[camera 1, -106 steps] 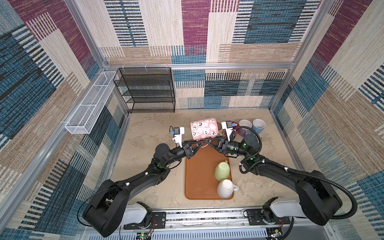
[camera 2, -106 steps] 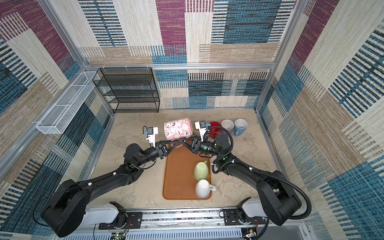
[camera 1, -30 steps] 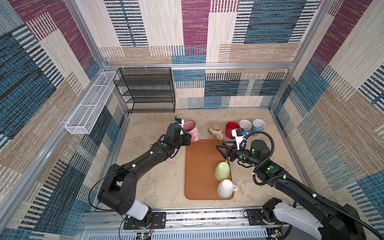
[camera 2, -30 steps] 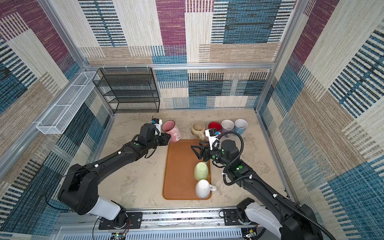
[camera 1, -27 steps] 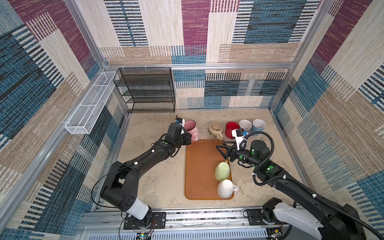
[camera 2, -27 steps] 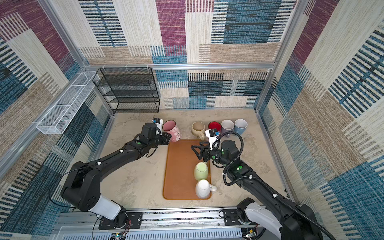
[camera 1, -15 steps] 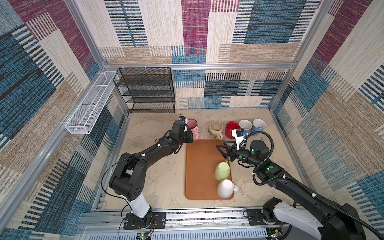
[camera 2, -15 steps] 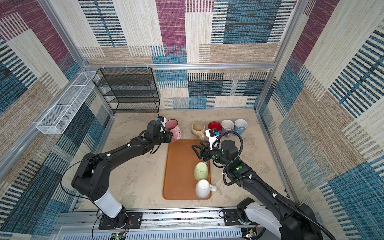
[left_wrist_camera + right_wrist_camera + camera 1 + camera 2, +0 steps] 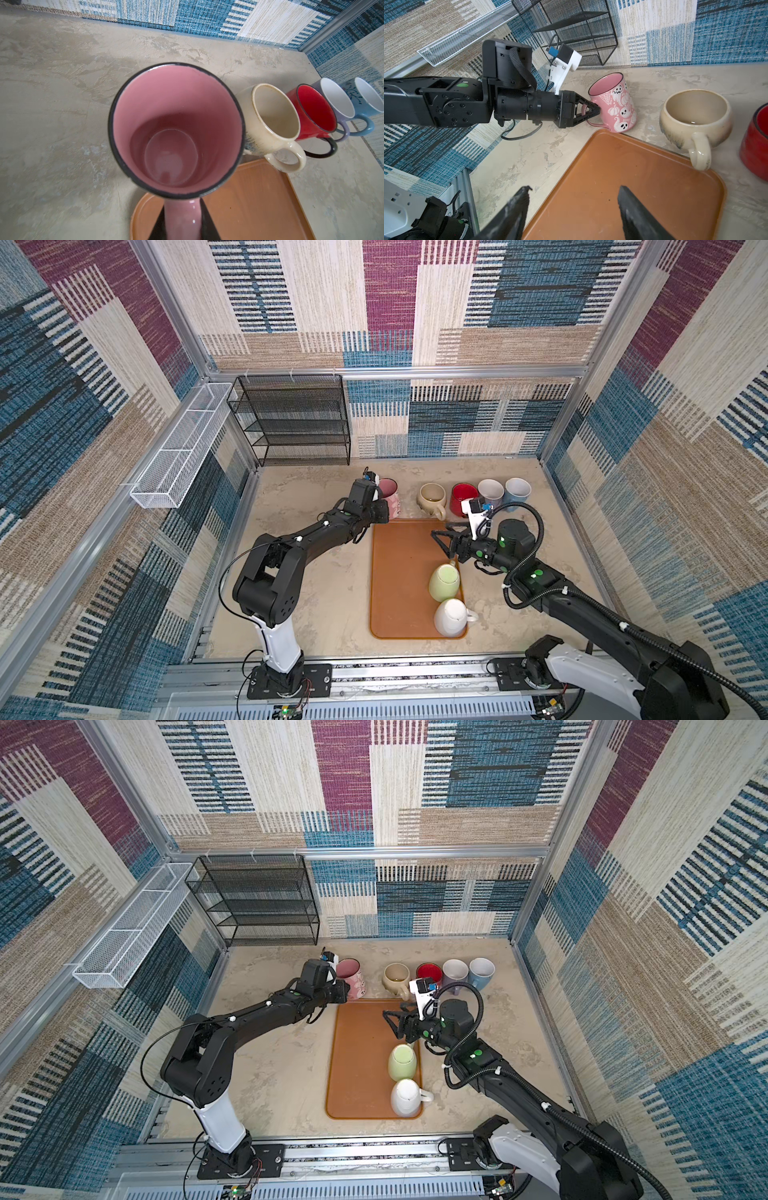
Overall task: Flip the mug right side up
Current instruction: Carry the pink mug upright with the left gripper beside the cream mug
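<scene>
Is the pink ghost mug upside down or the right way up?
Right way up. The mouth of the mug faces up, pink inside showing; the left gripper holds its handle.

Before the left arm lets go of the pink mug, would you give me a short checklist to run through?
1. The pink mug stands mouth up: ok.
2. The left gripper is shut on the pink mug: ok.
3. Its base lies flat on the table, off the tray rim: cannot tell.
4. Gap to the cream mug: ok.
5. The right gripper is open, over the tray: ok.
6. Every mug upright: not ok; the green mug and white mug stand mouth down.
</scene>
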You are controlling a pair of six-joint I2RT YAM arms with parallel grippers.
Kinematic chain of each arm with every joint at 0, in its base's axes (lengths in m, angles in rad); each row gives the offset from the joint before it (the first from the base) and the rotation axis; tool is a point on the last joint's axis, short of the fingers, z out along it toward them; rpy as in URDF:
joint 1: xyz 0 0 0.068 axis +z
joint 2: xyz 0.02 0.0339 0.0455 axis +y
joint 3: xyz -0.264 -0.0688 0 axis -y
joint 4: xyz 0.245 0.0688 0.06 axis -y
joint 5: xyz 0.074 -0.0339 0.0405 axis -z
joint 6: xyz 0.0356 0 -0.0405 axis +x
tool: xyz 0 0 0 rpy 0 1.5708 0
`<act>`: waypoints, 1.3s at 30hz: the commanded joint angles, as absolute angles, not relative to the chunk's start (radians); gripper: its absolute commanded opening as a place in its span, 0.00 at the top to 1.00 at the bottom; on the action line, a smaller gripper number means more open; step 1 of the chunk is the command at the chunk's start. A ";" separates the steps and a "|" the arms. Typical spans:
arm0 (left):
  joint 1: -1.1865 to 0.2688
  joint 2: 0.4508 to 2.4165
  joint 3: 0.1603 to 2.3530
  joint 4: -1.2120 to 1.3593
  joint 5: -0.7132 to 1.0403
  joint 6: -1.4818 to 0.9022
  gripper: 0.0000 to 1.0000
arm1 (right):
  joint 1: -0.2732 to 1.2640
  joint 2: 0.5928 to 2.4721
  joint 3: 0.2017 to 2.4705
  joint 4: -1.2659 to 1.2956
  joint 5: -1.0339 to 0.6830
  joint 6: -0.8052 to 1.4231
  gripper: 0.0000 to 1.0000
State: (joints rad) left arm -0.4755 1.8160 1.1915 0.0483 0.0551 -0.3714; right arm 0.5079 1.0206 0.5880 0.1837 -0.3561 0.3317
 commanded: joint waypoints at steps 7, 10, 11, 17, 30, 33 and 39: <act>-0.487 1.872 1.254 0.125 0.054 -0.342 1.00 | 0.506 1.026 0.597 0.203 -0.353 0.321 0.30; -0.501 1.884 1.268 0.114 0.039 -0.342 1.00 | 0.507 1.024 0.597 0.201 -0.352 0.319 0.29; -0.504 1.887 1.271 0.112 0.035 -0.342 1.00 | 0.506 1.023 0.596 0.202 -0.352 0.319 0.29; -0.534 1.915 1.301 0.084 0.000 -0.336 1.00 | 0.506 1.027 0.595 0.203 -0.355 0.319 0.29; -0.565 1.960 1.344 0.038 -0.058 -0.340 0.90 | 0.506 1.016 0.586 0.205 -0.359 0.318 0.29; -0.568 1.968 1.348 0.035 -0.056 -0.344 0.86 | 0.507 1.013 0.584 0.203 -0.358 0.318 0.29; -0.573 1.974 1.351 0.032 -0.054 -0.348 0.77 | 0.507 1.005 0.586 0.193 -0.359 0.319 0.29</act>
State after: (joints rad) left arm -0.5716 1.9701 1.3457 0.0383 -0.0528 -0.3454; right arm 0.5053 1.0103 0.5858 0.1825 -0.3569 0.3206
